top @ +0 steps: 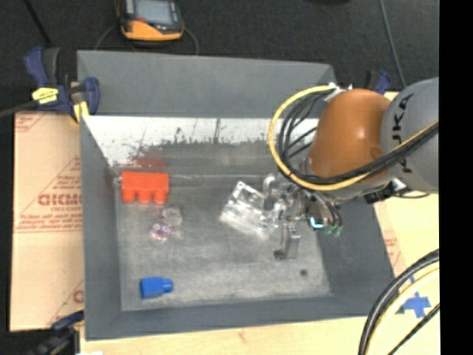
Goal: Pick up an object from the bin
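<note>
Now, gripper (287, 235) low over grey bin floor (222, 268), 3 o'clock side; crumpled clear plastic (244, 211) just beside, at its 9. Open or closed: cannot tell. Orange block (145, 186) at 10, blue piece (156, 287) at 7.

The bin (103, 220) under me is grey metal, matt, its floor speckled and its back wall scratched and scuffed pale. The orange block (145, 186) and the blue piece (156, 287) look like smooth plastic. The crinkled clear packet (247, 209) is glossy film. My orange cover (347, 135) is smooth with a soft sheen, and my gripper (287, 244) looks like dull metal.
</note>
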You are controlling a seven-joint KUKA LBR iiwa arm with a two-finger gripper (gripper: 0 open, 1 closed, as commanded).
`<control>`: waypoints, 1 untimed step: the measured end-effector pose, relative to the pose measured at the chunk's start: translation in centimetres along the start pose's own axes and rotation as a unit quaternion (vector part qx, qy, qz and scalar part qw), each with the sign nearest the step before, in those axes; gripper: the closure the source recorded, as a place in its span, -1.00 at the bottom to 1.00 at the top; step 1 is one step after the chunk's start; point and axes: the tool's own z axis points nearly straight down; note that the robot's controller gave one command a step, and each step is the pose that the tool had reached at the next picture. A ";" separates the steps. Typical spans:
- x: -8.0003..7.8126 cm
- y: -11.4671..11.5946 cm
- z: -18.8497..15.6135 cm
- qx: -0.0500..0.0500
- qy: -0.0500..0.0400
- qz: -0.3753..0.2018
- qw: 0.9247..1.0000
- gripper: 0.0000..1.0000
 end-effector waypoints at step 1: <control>-9.7 -4.0 9.2 0.003 -0.014 -0.161 0.987 -1.00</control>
